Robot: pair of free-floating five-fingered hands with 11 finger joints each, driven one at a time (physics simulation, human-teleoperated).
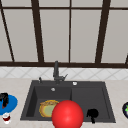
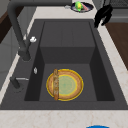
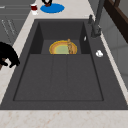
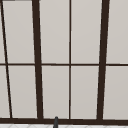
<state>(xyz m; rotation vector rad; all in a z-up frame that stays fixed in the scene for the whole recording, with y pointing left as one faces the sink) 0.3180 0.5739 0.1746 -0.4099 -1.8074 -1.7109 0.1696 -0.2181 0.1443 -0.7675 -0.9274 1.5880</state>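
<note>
Black fingers of the left hand (image 1: pixel 4 99) curl over the blue plate (image 1: pixel 11 103) on the bench, a red cup (image 1: pixel 6 117) at its 6 o'clock. A red ball (image 1: pixel 67 114) covers just the right edge of what the side view reveals whole: a yellow plate (image 2: pixel 65 84) in the sink (image 2: pixel 67 32). The right hand (image 1: pixel 92 113), fingers drooping loosely, holds nothing at the sink's front rim, with that plate at its 9 o'clock.

Even, shadowless light; soft blurry renders

Red ball (image 1: pixel 67 114) before dark sink (image 1: pixel 100 100)
</note>
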